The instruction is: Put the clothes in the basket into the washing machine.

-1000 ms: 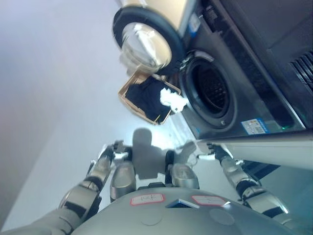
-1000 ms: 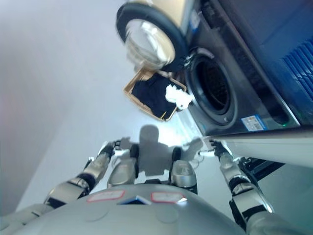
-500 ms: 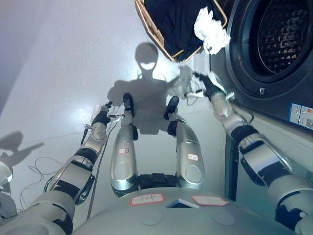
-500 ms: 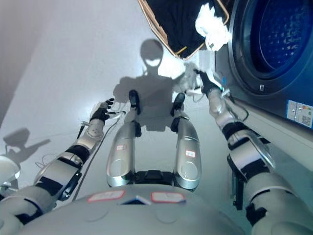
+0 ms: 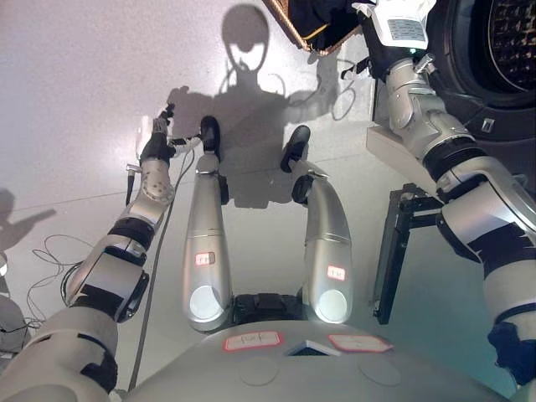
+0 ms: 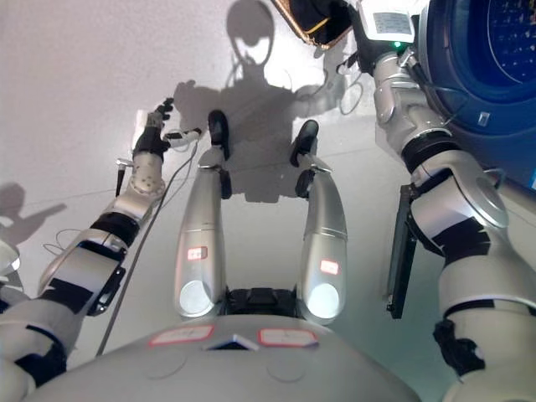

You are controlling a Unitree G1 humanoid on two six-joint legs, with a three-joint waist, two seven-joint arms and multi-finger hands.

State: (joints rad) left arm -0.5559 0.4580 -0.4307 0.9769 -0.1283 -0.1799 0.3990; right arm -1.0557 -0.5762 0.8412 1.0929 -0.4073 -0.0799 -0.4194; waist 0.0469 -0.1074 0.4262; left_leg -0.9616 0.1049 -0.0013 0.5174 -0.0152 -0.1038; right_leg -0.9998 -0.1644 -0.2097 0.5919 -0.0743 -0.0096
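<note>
Only a corner of the wicker basket [image 5: 311,25] shows at the top edge, with dark clothes [image 6: 316,10] inside it. To its right is the washing machine's round opening [image 5: 507,33], its drum dark and perforated. My right arm reaches up to the basket's near corner. The right hand [image 6: 358,43] is mostly hidden behind the wrist and cut off by the top edge. My left hand [image 5: 157,138] hangs low over the floor at the left, fingers relaxed and holding nothing, far from the basket.
A dark upright frame [image 5: 392,251] stands on the floor under my right forearm. The washing machine's pale base edge [image 5: 394,149] sits just above it. Thin cables [image 5: 50,251] lie on the floor at the far left.
The camera has tipped further down, so basket and machine have slid to the top edge. My right arm has stretched forward to the basket's corner. The left hand stays low.
</note>
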